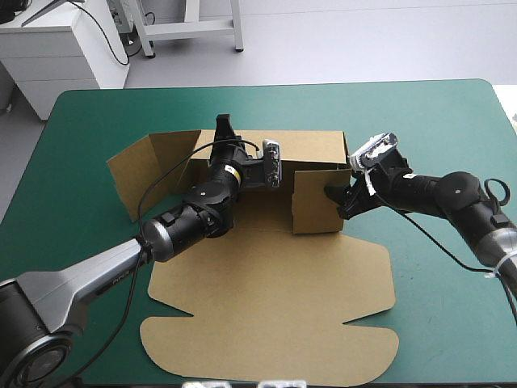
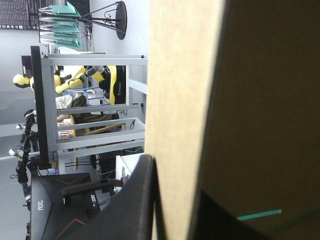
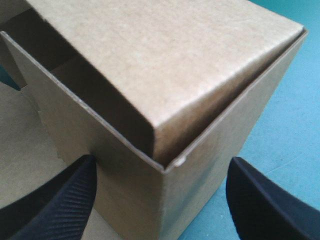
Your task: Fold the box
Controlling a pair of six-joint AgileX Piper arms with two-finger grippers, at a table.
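Centrally on the table with its teal-green cover [image 1: 436, 121] lay the brown box of cut cardboard sheet [image 1: 266, 307], its lid panel flat toward the near edge, its back wall and right side wall raised, its left flap splayed outward. The left gripper [image 1: 224, 123] of broad black curved fingers stood at the back wall's top edge, its fingers all but closed with the board [image 2: 180, 75] pinched between them. The right gripper [image 1: 338, 198] sat at the right wall's front corner, its black fingers [image 3: 60, 200] spread wide, straddling that corner [image 3: 165, 60], one finger against the wall
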